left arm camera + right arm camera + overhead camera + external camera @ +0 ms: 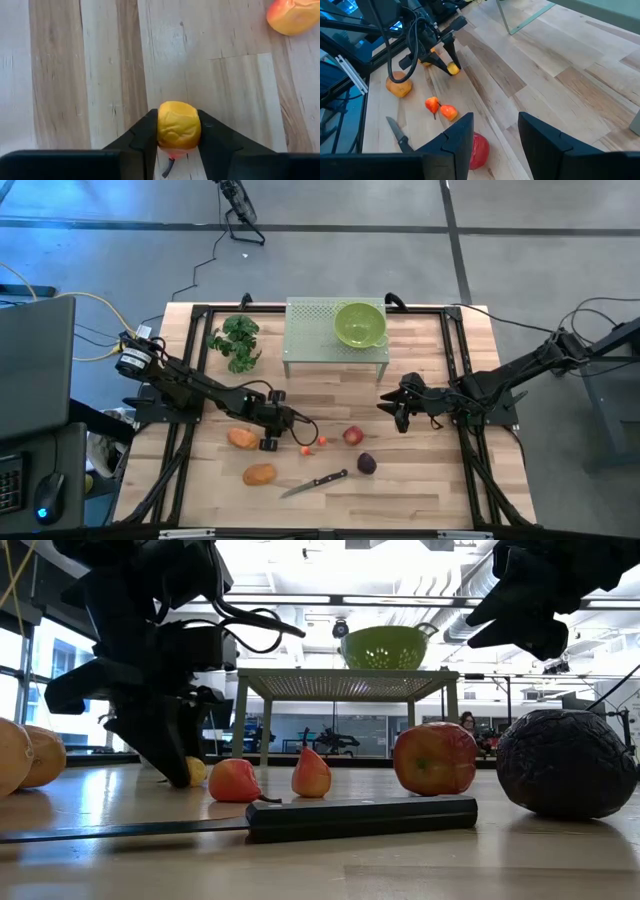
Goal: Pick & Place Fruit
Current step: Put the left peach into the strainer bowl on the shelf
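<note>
A tiny yellow-orange fruit sits between the fingers of my left gripper, which is shut on it at the table's middle left. Two orange ovals lie nearer the left. Close by lie a tiny red fruit and a tiny orange one. Farther right are a round red fruit and a dark purple one. My right gripper hangs open above the table's right half, with nothing between its fingers. My left gripper pinches the tiny yellow-orange fruit by its two opposite sides, one finger on each. The fingers slant down at it from the table's left. In the low view the fruit's underside is at the tabletop.
A black-handled knife lies near the front edge. A green bowl stands on a pale mesh rack at the back. A green leafy bunch lies at the back left. Bare wood lies at the front right.
</note>
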`<action>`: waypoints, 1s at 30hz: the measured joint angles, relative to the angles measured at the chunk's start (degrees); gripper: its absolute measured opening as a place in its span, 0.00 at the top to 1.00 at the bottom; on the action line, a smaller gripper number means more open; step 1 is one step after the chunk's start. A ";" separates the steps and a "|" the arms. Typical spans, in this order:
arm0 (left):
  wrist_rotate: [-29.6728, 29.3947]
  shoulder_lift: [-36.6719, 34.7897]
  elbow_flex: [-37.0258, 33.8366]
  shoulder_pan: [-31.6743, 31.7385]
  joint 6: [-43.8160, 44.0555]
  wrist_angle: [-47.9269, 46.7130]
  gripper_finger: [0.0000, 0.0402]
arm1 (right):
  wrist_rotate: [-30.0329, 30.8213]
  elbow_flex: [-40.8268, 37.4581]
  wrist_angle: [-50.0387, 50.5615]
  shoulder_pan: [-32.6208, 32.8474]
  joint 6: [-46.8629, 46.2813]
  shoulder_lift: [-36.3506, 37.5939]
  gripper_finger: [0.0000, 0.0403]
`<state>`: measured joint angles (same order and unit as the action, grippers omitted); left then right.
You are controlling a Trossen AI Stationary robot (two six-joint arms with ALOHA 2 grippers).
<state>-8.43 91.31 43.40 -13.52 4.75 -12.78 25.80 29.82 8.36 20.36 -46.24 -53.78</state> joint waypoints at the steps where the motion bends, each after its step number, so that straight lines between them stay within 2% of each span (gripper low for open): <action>1: -0.01 0.00 0.00 0.00 0.02 0.02 0.73 | 0.00 0.00 0.00 0.00 0.00 0.00 0.63; 15: 1.28 0.07 -0.15 0.66 0.20 10.70 0.74 | -0.43 0.00 0.09 0.00 0.00 0.00 0.63; 30: 1.78 0.02 -0.11 9.52 -1.39 35.47 0.74 | -0.44 0.00 0.09 0.01 0.17 0.00 0.63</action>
<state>-6.65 91.33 43.29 -3.99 3.36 22.70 25.36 29.82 8.45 20.37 -46.06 -53.78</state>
